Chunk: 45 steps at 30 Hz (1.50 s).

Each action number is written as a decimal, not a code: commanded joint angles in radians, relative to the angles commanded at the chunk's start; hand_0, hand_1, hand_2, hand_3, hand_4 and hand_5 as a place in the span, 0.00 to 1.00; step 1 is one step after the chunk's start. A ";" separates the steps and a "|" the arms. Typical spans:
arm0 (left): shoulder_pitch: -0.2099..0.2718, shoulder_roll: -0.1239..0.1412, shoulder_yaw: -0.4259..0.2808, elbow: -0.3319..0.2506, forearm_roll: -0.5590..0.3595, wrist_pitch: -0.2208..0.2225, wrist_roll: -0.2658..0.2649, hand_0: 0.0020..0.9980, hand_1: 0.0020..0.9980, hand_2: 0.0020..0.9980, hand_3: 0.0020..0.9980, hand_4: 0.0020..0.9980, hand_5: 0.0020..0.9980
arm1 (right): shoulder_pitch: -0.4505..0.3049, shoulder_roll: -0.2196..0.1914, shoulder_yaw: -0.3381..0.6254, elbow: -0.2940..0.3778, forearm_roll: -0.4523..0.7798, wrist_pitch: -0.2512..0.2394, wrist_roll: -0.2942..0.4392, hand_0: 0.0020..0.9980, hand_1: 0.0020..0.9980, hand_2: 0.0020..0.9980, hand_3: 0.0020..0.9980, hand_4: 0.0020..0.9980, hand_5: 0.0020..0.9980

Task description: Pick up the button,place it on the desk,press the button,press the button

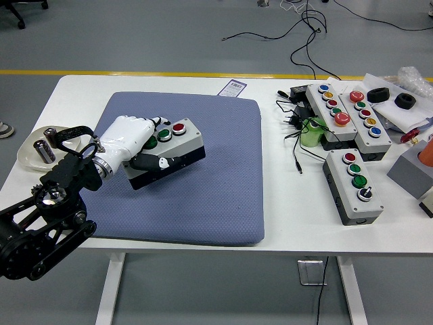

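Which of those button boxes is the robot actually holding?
The button box on the blue mat, gripped by the left hand. The three others sit untouched on the table's right side.
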 joint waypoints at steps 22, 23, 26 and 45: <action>-0.024 0.042 0.093 0.067 0.088 0.280 -0.247 0.06 0.00 0.00 0.40 0.70 0.77 | 0.003 0.002 -0.002 0.000 0.000 0.000 -0.002 0.53 0.64 0.69 0.61 0.28 0.12; -0.023 0.043 0.088 0.061 0.083 0.293 -0.241 0.06 0.00 0.00 0.40 0.70 0.77 | 0.003 0.002 -0.002 0.000 0.000 0.000 -0.002 0.53 0.64 0.69 0.61 0.28 0.12; -0.013 0.051 0.052 0.020 0.048 0.305 -0.208 0.06 0.00 0.03 0.51 0.71 0.77 | 0.002 0.001 -0.001 0.000 -0.002 0.000 -0.002 0.53 0.64 0.69 0.61 0.28 0.11; 0.132 0.109 -0.094 -0.488 -0.241 -0.120 0.424 0.04 0.00 0.00 0.69 0.60 1.00 | 0.004 0.003 0.008 0.000 -0.009 0.001 -0.002 0.53 0.64 0.69 0.61 0.28 0.12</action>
